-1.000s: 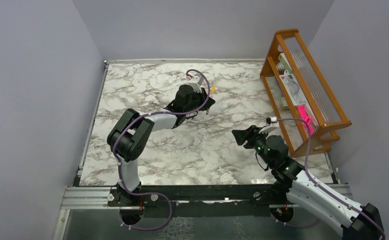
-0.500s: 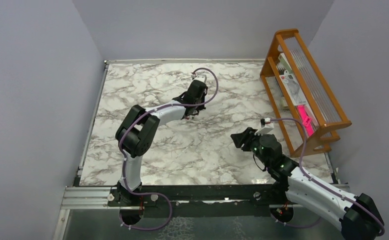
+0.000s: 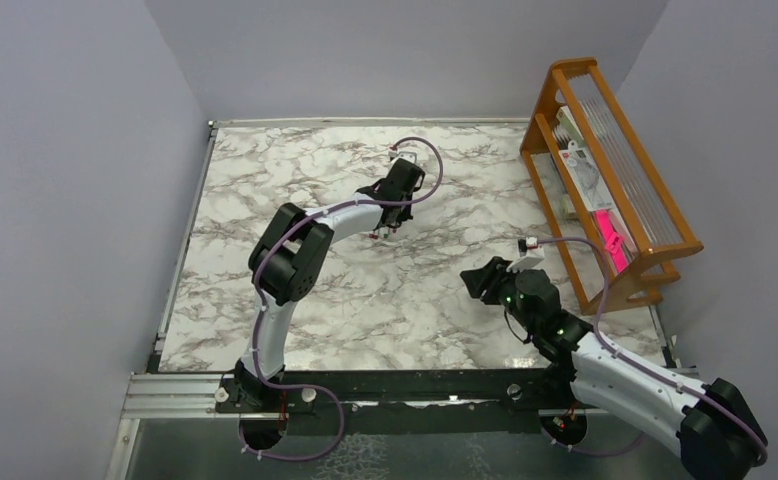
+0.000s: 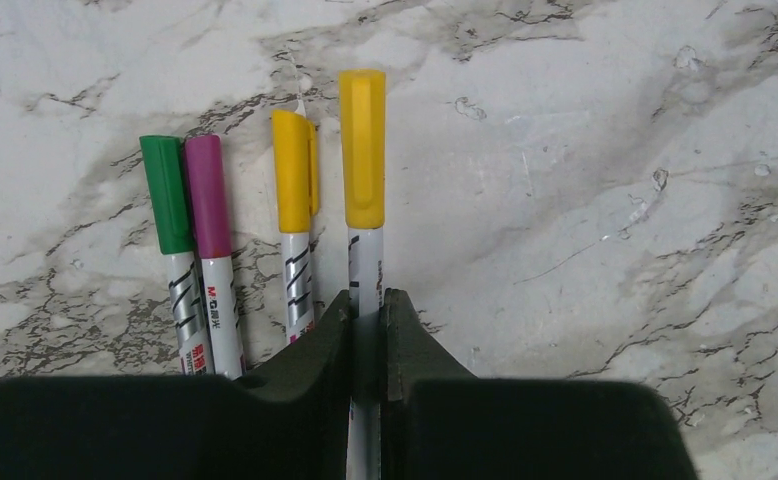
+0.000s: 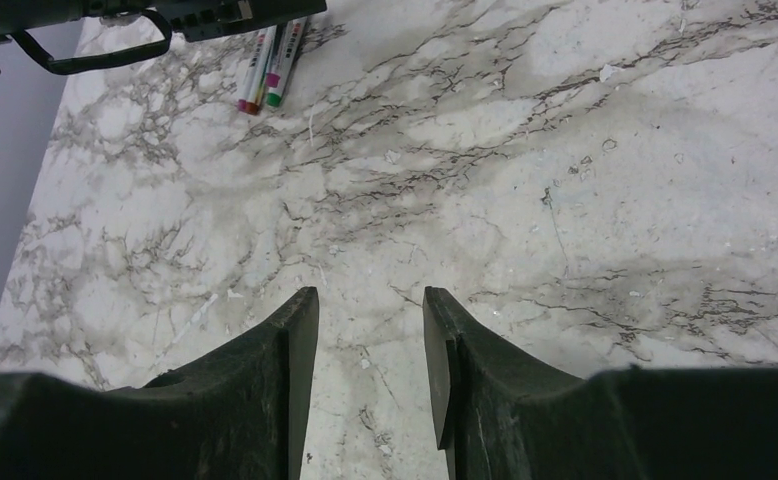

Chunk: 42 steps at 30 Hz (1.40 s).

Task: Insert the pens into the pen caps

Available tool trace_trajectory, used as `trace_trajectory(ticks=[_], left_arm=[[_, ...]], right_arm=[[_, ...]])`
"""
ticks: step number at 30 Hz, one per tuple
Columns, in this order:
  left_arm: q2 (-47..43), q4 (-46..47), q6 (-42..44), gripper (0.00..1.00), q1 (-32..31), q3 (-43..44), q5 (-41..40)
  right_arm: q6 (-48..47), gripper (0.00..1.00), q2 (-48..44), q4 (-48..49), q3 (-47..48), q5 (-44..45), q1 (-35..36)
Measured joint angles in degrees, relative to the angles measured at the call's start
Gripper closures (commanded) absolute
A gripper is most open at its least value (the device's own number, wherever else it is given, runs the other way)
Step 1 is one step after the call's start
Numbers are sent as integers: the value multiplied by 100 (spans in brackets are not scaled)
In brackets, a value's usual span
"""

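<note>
1. We find four pens (image 4: 297, 280) side by side, three lying on the table (image 4: 585, 200) and one held just above it, each one capped.
2. From the left: green cap (image 4: 167, 195), magenta cap (image 4: 207, 197), left yellow cap (image 4: 294, 171), right yellow cap (image 4: 362, 148).
3. The left gripper (image 4: 367, 330) is clamped on the rightmost pen (image 4: 365, 265).
4. The right gripper (image 5: 370, 370) has its jaws apart above bare marble, well apart from the pens.
</note>
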Motion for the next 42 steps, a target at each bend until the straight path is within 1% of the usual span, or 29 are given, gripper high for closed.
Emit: trace_trajectory(ticks=[10,12,14,18,31,35,38,40,42], left_arm=[[267,-317,-13,82,-4,317,-146],[310,-334,-28,79,-4,332,-164],[350,-334,-42,75,-4,365,-205],[367,-334,-85,71,-2,382,-238],[341,-328,-170,71,-4,363,-223],[168,-332,-195,70,-11,243,-181],[-35,-328,-210,68,-33,160,-181],[-190,-326,-219,67,-55,111,-186],[-352,-319,-225,66,-74,72,-188]], right_arm=[[118,58,321,186,-133,-42,0],[140,58,326,216,-166,-46,0],[151,58,326,219,-190,-48,0],[190,59,323,221,-225,-48,0],[234,59,278,219,-251,-48,0],[236,59,317,221,-254,-48,0],[223,59,367,223,-254,-52,0],[162,57,404,223,-254,-61,0],[57,52,479,221,-247,-66,0]])
